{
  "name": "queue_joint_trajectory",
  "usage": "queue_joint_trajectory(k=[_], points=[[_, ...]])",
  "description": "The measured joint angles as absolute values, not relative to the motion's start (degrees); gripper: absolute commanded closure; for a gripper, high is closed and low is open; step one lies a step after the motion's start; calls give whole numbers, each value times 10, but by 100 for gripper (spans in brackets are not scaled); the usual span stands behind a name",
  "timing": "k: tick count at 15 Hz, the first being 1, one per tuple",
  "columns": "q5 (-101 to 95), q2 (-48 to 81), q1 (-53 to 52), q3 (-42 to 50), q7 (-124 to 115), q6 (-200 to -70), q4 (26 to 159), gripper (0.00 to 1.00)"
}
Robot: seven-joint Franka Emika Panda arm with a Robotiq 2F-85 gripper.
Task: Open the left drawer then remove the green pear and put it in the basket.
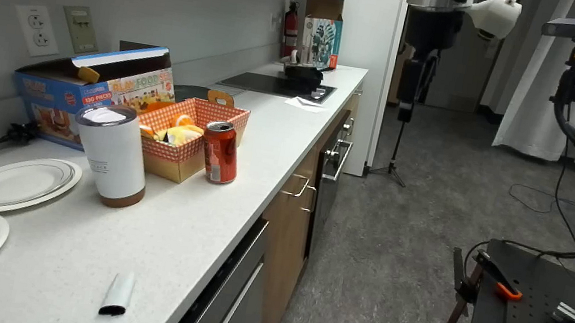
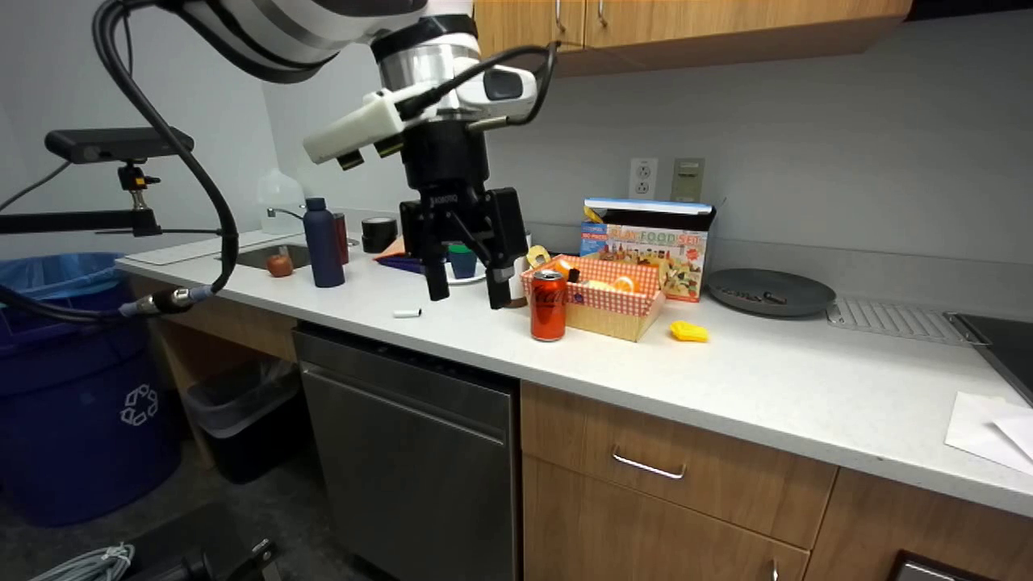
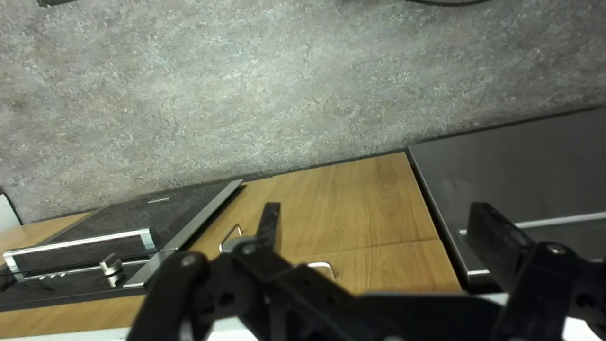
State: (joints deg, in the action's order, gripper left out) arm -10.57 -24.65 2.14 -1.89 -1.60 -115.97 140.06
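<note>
The left drawer [image 2: 682,476] has a wood front and a silver bar handle and is shut, flush under the counter. It also shows in the wrist view [image 3: 402,270], beyond the fingers. The basket [image 2: 609,321], red-checked with a tan base, stands on the counter with orange and yellow play food in it. It shows in both exterior views [image 1: 167,168]. The green pear is out of view. My gripper [image 2: 470,294] is open and empty, pointing down in front of the counter and above its height. Its two fingers are spread wide in the wrist view [image 3: 376,220].
A red can [image 2: 549,305] stands at the basket's front. A white tumbler [image 1: 113,161], a play food box [image 1: 98,93] and plates [image 1: 22,182] are near. A yellow piece [image 2: 688,331] lies right of the basket. The dishwasher [image 2: 403,460] adjoins the drawer; the oven handle [image 3: 80,239] protrudes.
</note>
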Motion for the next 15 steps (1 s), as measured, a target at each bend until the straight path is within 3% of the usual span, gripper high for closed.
queue_joint_trajectory(k=[15], points=[[-35,-48,64,43,-181,-1310,1322,0]])
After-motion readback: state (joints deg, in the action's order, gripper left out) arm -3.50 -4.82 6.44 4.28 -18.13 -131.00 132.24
